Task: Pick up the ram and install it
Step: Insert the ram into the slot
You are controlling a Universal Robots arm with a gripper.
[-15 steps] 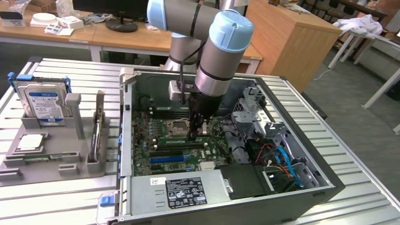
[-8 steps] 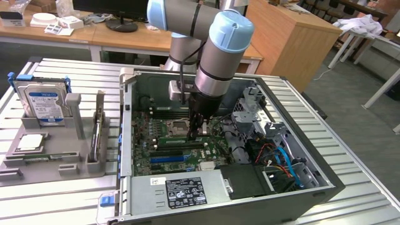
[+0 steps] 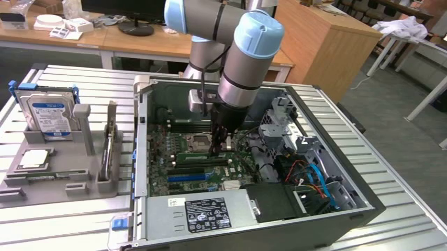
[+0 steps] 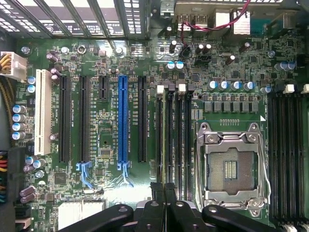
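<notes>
My pincer [image 3: 222, 148] hangs inside the open computer case [image 3: 349, 217], low over the motherboard [image 4: 106, 193], its fingers [image 4: 157, 193] closed almost together. The ram [image 3: 199, 156] stands on edge in a memory slot just beside the CPU socket [image 3: 200, 140], directly under my fingertips. I cannot tell whether I am pinching it or only touching its top edge.

Hard drive [image 3: 50, 116] in holder [image 3: 84, 180], the exterior view's left of computer case [image 3: 349, 209], end effector [image 3: 222, 148] over motherboard [image 3: 175, 172]
</notes>
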